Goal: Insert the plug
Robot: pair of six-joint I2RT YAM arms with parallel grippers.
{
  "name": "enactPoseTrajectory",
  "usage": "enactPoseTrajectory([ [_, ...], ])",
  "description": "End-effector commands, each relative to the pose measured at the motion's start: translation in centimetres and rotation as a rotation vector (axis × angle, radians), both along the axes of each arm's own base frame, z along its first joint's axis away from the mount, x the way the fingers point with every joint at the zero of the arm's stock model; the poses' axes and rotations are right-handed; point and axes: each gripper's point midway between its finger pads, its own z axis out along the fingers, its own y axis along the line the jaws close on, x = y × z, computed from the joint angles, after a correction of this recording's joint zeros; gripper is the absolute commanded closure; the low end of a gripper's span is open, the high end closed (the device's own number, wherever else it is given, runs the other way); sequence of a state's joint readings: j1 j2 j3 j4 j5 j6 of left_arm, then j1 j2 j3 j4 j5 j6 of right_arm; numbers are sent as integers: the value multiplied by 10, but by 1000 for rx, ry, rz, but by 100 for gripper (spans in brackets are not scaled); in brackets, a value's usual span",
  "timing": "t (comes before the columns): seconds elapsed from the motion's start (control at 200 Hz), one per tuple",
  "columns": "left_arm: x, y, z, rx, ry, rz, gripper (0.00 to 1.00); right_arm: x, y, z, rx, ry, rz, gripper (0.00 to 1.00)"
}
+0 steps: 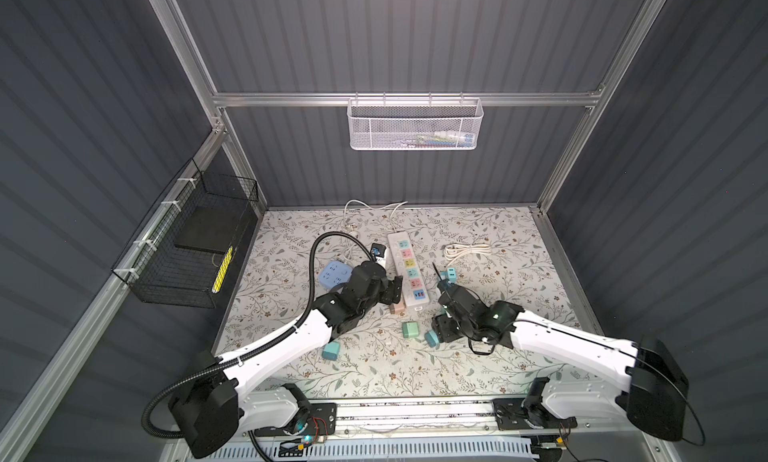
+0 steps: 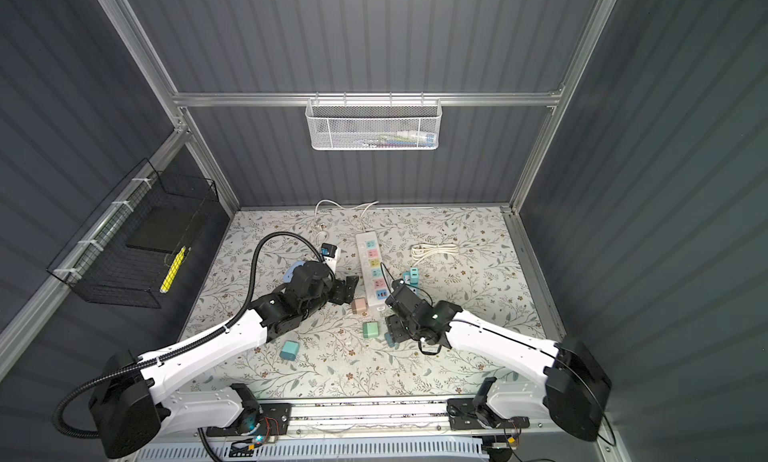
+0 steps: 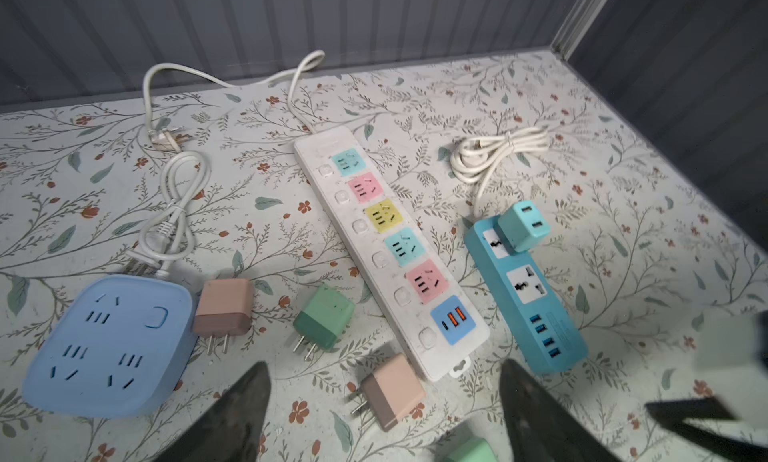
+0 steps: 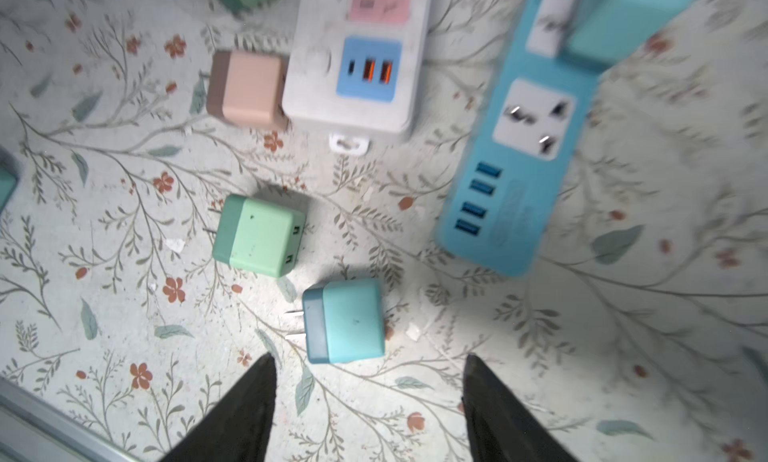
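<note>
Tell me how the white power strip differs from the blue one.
The white power strip is longer, with five pastel sockets; the blue power strip is shorter, showing two white ones. A teal charger stands on the blue strip's far end; the white strip's sockets are bare. Both have USB ports at one end.

Three power strips [image 3: 390, 248], seven plugs [image 4: 345, 320]

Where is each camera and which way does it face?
Top views: high in front, looking down at the table; left arm and right arm show.
Left wrist: faces the back wall over the white power strip; open left claw shows.
Right wrist: looks down at the teal plug; open right claw shows.
Shared: both wrist views show the white power strip.
</note>
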State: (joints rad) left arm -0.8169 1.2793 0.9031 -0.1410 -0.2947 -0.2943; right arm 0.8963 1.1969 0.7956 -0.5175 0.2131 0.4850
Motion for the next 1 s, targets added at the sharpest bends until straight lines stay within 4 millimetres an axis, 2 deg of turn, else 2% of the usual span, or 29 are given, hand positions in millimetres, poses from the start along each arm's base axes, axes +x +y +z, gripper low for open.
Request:
enactPoseTrajectory([
  [0.0,-19,-12,-32,171,133,-123,19,12,-41,24,-61,-166,-121,19],
  [0.035,-25,-19,-39,233,152,-160,20,13,-47,29,-44,-203,-129,14],
  [0.14,-47,-39,-60,381,225,-274,22,13,-61,34,9,-227,-148,14],
  [0.2,-58,-46,-71,421,277,-331,23,14,-76,35,23,-171,-210,18],
  [0.38,-89,-60,-99,577,399,-475,29,20,-95,41,171,-160,-335,26],
  [0.535,-109,-83,-110,592,456,-577,29,23,-112,35,179,-147,-406,34],
  [0.71,-119,-99,-121,576,495,-642,30,23,-105,30,305,-131,-418,38],
  [0.755,-122,-99,-129,589,517,-646,31,23,-105,26,307,-124,-422,39],
  [0.765,-119,-107,-121,570,499,-651,30,23,-105,25,308,-122,-423,39],
  [0.795,-120,-112,-120,562,501,-660,31,23,-105,24,308,-117,-427,39],
  [0.995,-125,-122,-138,552,547,-672,31,20,-108,21,298,-118,-429,38],
])
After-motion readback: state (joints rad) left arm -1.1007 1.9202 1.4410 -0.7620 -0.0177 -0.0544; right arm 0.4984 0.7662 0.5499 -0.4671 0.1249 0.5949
